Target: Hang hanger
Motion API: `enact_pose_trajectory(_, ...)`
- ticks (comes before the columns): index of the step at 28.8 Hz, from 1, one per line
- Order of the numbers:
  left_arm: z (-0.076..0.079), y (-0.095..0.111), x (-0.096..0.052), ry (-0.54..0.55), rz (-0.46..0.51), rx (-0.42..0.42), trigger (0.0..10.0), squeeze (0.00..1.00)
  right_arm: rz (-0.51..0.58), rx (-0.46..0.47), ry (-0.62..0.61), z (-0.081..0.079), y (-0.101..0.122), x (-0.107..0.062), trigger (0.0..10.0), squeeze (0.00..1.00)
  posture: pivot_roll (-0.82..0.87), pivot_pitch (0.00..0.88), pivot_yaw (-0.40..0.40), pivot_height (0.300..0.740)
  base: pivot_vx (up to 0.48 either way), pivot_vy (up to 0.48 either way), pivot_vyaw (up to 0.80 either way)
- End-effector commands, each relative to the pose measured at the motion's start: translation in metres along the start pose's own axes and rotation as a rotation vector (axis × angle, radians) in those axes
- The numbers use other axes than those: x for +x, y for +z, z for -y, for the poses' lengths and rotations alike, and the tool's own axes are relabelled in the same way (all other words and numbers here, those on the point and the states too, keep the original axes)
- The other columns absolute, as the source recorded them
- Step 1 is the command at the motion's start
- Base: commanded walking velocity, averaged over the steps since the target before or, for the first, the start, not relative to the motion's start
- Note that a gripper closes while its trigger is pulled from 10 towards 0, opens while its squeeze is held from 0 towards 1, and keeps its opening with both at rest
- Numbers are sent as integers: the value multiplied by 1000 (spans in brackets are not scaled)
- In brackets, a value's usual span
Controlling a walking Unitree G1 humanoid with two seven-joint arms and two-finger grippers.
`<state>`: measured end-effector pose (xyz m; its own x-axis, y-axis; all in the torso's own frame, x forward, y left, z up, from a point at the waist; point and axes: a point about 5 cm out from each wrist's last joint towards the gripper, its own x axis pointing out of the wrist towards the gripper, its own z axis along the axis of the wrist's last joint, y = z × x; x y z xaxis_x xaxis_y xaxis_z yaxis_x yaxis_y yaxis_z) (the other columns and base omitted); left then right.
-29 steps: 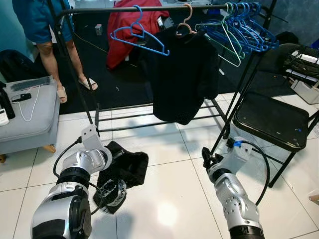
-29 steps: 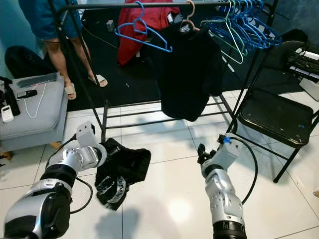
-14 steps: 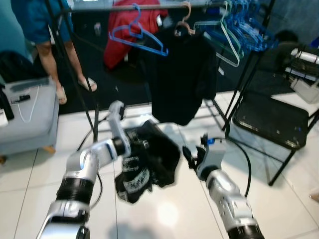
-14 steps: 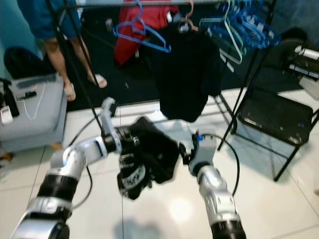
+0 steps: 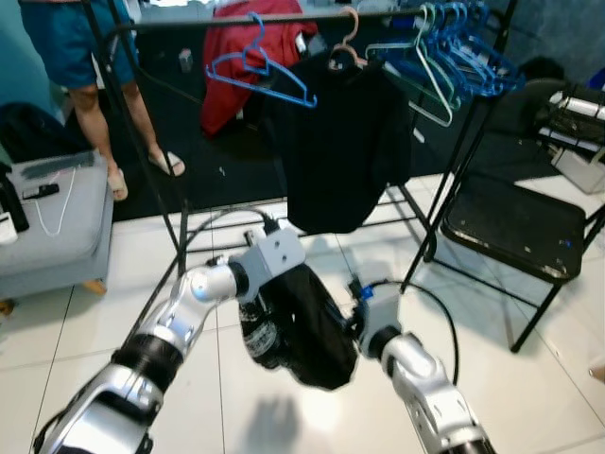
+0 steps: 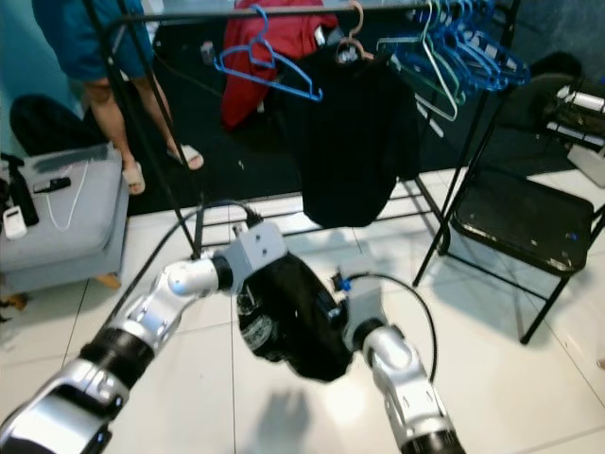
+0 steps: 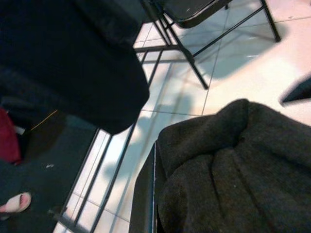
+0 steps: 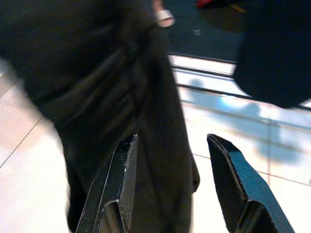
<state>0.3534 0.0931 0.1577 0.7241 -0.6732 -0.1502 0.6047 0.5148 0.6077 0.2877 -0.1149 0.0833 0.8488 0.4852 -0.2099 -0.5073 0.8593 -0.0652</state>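
A black garment (image 5: 307, 331) hangs in the air over the white tiles, held up by my left gripper (image 5: 264, 305), which is shut on its upper edge. One left finger (image 7: 145, 194) lies against the cloth. My right gripper (image 8: 172, 141) stands open right beside the garment, whose cloth (image 8: 121, 92) reaches partly into the gap between the fingers. Behind stands a black clothes rail (image 5: 189, 19) with an empty blue hanger (image 5: 260, 74), a pink hanger (image 5: 351, 38) carrying a black shirt (image 5: 340, 142), and a bunch of blue hangers (image 5: 463, 52).
A black folding chair (image 5: 515, 227) stands at the right beside the rack's leg. A grey padded stool (image 5: 47, 227) is at the left. A person (image 5: 85, 66) stands behind the rack, near a red garment (image 5: 248, 57).
My left arm has lifted the black garment higher and swung it rightward. The right gripper has moved left to the cloth.
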Motion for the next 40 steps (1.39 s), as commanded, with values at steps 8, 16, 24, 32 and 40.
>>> enact_pose_trajectory(8,-2,-13,-4,55,-32,5,10000,0,-32,11,22,-6,-6,0,10000,0,-83,113,47,740,0,0,0)
enact_pose_trajectory(16,9,-101,-43,523,-412,-798,10000,0,-12,273,-335,30,-21,-6,10000,0,-73,109,57,740,0,0,0)
enact_pose_trajectory(24,13,-115,-78,726,-299,-990,10000,0,23,214,-383,36,-12,-1,10000,0,-60,113,38,740,0,0,0)
enact_pose_trajectory(32,18,-108,-90,745,-277,-826,10000,0,133,209,-373,44,10,5,10000,0,-56,123,20,740,0,0,0)
enact_pose_trajectory(40,19,-90,-83,684,-232,-777,10000,0,154,221,-368,39,10,7,10000,0,-61,126,21,740,0,0,0)
